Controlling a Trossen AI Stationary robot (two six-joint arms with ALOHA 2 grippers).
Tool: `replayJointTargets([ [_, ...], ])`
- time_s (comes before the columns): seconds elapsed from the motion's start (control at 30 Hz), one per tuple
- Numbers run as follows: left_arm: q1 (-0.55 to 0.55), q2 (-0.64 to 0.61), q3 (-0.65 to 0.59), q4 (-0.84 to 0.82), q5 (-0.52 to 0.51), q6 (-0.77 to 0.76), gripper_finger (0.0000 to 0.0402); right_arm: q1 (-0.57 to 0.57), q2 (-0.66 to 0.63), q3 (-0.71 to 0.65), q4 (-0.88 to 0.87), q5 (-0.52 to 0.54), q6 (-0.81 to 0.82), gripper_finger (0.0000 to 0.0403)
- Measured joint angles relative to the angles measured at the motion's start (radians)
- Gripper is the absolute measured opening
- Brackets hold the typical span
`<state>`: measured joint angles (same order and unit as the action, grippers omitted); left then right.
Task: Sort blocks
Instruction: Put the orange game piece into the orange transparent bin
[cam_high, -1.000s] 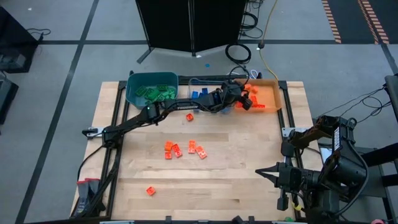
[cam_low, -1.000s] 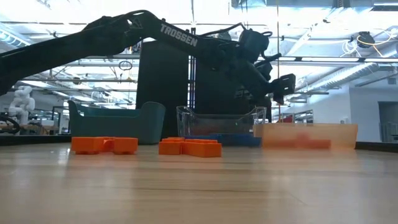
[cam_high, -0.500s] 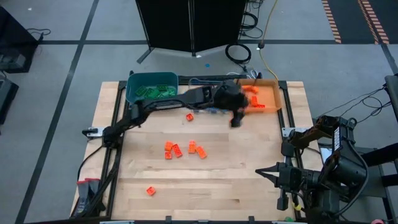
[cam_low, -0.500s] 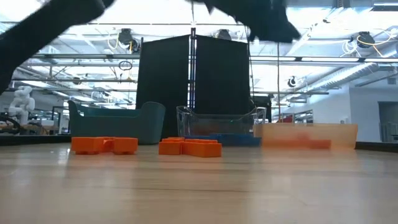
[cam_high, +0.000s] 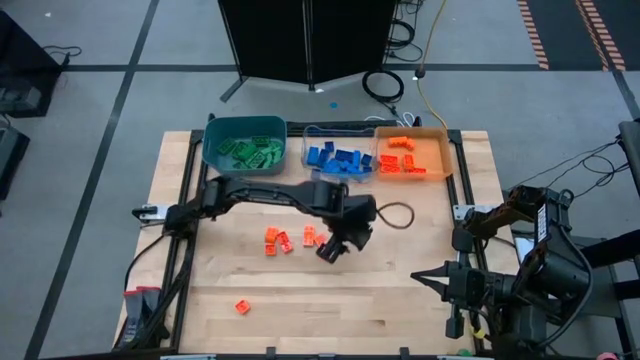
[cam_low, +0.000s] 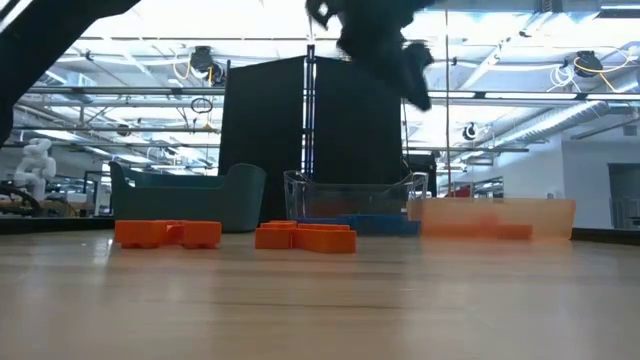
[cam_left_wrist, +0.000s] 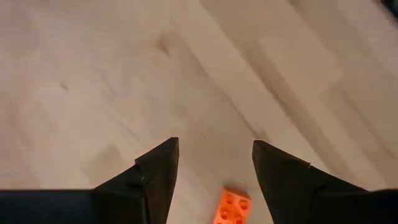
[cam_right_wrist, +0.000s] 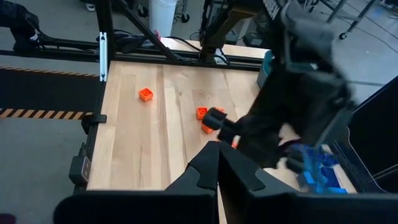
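Note:
My left gripper (cam_high: 329, 251) (cam_left_wrist: 214, 155) hangs open over the middle of the table, pointing down, with nothing between its fingers. Just to its left several orange blocks (cam_high: 290, 239) (cam_low: 305, 237) lie flat on the wood; one orange block (cam_left_wrist: 232, 208) shows below its fingertips. Another orange block (cam_high: 241, 307) lies alone near the front left. At the far edge stand a teal bin (cam_high: 213, 135) with green blocks (cam_high: 250, 150), a clear bin (cam_high: 309, 140) with blue blocks (cam_high: 338, 158) and an orange bin (cam_high: 445, 150) with orange blocks (cam_high: 402, 160). My right gripper (cam_high: 428, 279) (cam_right_wrist: 217, 149) waits shut at the table's right front.
A dark cable loop (cam_high: 395, 213) sticks out from my left arm's wrist over the wood. The left arm (cam_high: 260, 192) reaches across the table's middle, in front of the bins. Bare wood shows along the near edge and at the right.
My left gripper has swung away from the orange bin toward the table's near edge and somewhat to the left, ending over the middle beside the orange blocks. It has rolled and tipped from nearly level to pointing steeply down. The blocks have not moved.

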<state>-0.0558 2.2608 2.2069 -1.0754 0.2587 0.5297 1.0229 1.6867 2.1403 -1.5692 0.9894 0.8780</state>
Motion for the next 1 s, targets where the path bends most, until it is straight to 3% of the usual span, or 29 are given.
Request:
replayJointTargets([
  [0.2,-0.037,-0.001,-0.168,0.010,-0.023,0.026,0.0212,0.009,0.000,0.000,0.000,-0.001,0.015,0.0000],
  [0.3,-0.057,-0.019,-0.238,0.004,-0.082,0.036,0.0212,0.014,0.000,0.000,-0.001,-0.005,0.027,0.0000],
  [0.47,-0.082,-0.139,-0.326,-0.001,-0.145,0.028,0.0212,0.013,0.000,0.000,-0.001,-0.007,0.030,0.0000],
  [0.6,-0.100,-0.307,-0.484,0.149,-0.154,-0.013,0.0212,0.013,0.000,0.000,-0.002,-0.007,0.031,0.0000],
  [0.77,-0.084,-0.499,-0.806,0.430,-0.161,-0.139,0.0212,0.013,0.000,0.000,-0.002,-0.007,0.045,0.0000],
  [0.9,-0.069,-0.513,-0.964,0.567,-0.109,-0.205,0.0212,0.013,-0.002,0.000,-0.002,-0.007,0.045,0.0000],
  [1.0,-0.069,-0.485,-0.990,0.597,-0.156,-0.242,0.0212,0.012,-0.006,0.000,-0.002,0.007,0.045,0.0000],
])
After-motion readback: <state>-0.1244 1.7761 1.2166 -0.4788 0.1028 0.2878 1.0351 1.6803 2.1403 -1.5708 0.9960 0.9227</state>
